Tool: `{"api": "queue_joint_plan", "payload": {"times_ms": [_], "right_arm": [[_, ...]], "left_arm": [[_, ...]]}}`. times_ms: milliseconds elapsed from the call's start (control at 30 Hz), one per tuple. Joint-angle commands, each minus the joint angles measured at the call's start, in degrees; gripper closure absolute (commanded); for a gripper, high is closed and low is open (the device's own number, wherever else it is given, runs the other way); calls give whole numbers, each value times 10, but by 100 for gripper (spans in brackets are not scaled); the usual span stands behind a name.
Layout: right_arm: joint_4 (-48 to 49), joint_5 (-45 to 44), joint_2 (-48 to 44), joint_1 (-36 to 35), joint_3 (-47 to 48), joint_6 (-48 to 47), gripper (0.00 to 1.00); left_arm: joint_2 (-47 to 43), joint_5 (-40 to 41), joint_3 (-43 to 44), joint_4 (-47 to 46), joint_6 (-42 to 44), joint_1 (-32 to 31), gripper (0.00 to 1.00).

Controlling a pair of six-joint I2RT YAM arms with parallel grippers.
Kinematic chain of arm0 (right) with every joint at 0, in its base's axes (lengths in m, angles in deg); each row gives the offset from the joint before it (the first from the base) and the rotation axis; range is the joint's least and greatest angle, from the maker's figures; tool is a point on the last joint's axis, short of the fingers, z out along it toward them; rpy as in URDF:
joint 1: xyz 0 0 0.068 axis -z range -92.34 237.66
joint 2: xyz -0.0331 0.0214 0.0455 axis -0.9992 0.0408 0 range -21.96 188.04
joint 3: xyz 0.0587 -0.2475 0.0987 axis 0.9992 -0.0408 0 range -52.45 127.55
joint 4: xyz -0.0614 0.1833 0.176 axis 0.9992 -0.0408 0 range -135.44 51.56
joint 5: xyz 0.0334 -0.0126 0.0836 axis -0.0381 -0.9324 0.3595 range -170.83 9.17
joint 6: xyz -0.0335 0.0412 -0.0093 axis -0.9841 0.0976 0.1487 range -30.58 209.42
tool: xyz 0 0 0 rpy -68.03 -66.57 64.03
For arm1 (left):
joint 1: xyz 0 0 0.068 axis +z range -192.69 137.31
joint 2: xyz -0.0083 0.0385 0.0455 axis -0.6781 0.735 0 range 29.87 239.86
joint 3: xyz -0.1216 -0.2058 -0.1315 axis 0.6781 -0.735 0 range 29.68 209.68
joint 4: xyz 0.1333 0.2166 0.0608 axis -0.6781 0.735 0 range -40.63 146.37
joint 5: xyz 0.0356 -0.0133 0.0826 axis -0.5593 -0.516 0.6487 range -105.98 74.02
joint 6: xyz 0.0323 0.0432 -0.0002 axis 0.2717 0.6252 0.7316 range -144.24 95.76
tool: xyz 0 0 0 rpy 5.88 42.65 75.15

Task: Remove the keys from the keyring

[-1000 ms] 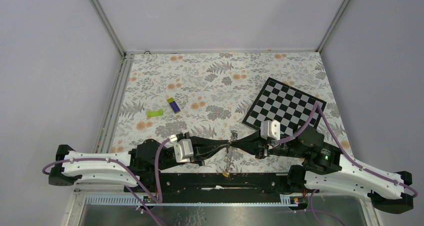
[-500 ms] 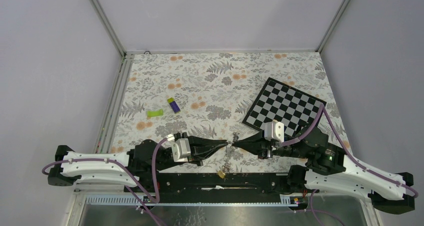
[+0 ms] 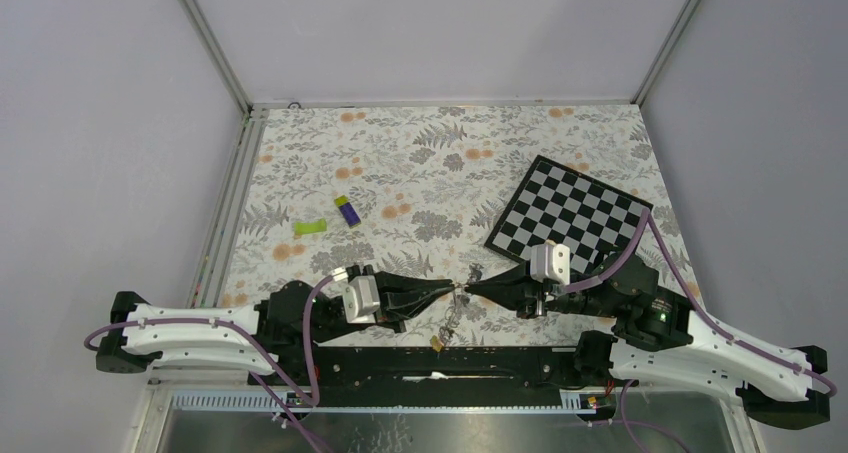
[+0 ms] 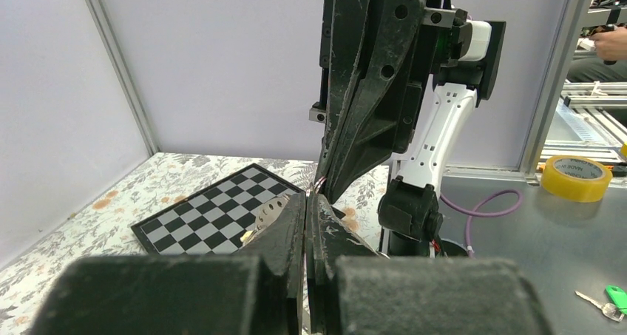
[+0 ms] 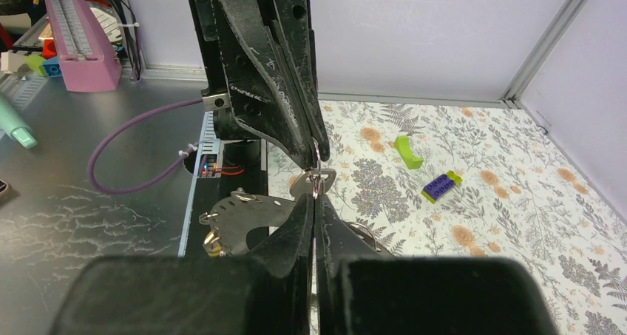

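Observation:
My left gripper (image 3: pixel 452 290) and right gripper (image 3: pixel 470 290) meet tip to tip above the table's near edge, both shut. In the right wrist view a small wire ring (image 5: pixel 316 174) is pinched from above by the left gripper (image 5: pixel 316 154) and from below by the right gripper (image 5: pixel 314 200). A silver key head (image 5: pixel 327 178) sits on that ring. The keyring (image 5: pixel 244 213), a flat grey ring with small holes, hangs to the left, with a brass-coloured piece (image 5: pixel 211 240) at its lower edge. The keyring (image 4: pixel 270 211) also shows beside my left gripper (image 4: pixel 307 202). The bunch of keys (image 3: pixel 452 321) dangles below the tips.
A chessboard (image 3: pixel 570 213) lies at the right of the floral mat. A purple-and-green block (image 3: pixel 347 211) and a green piece (image 3: pixel 309 227) lie at the left. A yellow tape roll (image 4: pixel 582 177) and a green-headed key (image 4: pixel 610 296) rest on the metal bench beyond the mat.
The meeting point of the two grippers has stayed in about the same place. The hanging bunch has swung left. Both grippers stay shut.

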Motion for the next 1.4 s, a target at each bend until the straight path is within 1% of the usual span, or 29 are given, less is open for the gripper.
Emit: {"api": "queue_joint_plan", "payload": {"times_ms": [0, 333, 933, 1367], "right_arm": [[56, 5, -23, -1, 43, 0, 100], [56, 15, -18, -1, 56, -15, 100], [100, 27, -15, -1, 41, -3, 100], [116, 20, -21, -1, 28, 0, 100]], "left_arm": [[-20, 36, -9, -34, -10, 0, 100], [-11, 55, -18, -13, -44, 1, 100], [25, 39, -33, -60, -65, 7, 100], [38, 17, -28, -63, -74, 19, 100]]}}
